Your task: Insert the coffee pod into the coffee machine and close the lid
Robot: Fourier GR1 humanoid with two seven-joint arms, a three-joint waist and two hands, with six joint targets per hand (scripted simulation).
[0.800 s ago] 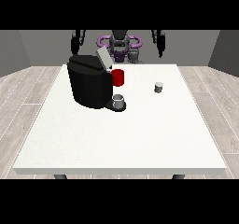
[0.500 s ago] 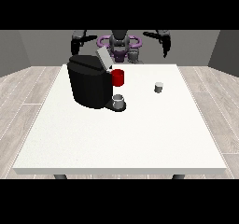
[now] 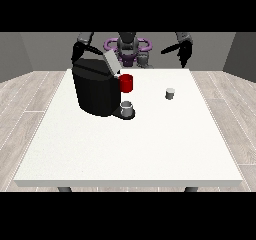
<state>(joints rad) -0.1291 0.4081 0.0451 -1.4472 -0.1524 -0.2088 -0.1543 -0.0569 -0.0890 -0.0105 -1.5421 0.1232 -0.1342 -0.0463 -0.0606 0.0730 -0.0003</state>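
- A large white table (image 3: 130, 149) fills the middle of the view; the robot (image 3: 128, 46) stands behind its far edge, small at the top.
- A black coffee machine (image 3: 95, 86) sits on the far part of the table toward the view's left; its grey lid (image 3: 112, 63) is tilted up and open; a red part (image 3: 126, 83) shows at the machine's front, just under the lid.
- A small grey cup (image 3: 127, 107) stands on the machine's base plate, directly below the red part.
- The coffee pod (image 3: 170, 93), a small grey cylinder, stands upright on the table toward the view's right; it is well apart from the machine and no hand touches it.
- The hand at the view's right (image 3: 181, 50) is raised above the table's far edge, beyond the pod and apart from it; its fingers look spread and fairly straight, holding nothing.
- The hand at the view's left (image 3: 78, 50) hangs just behind the machine's top, partly hidden against the dark body; whether its fingers are apart or curled I cannot tell.
- Both arms are bent outward from the robot's shoulders; a purple ring-shaped part (image 3: 112, 44) shows around its torso.
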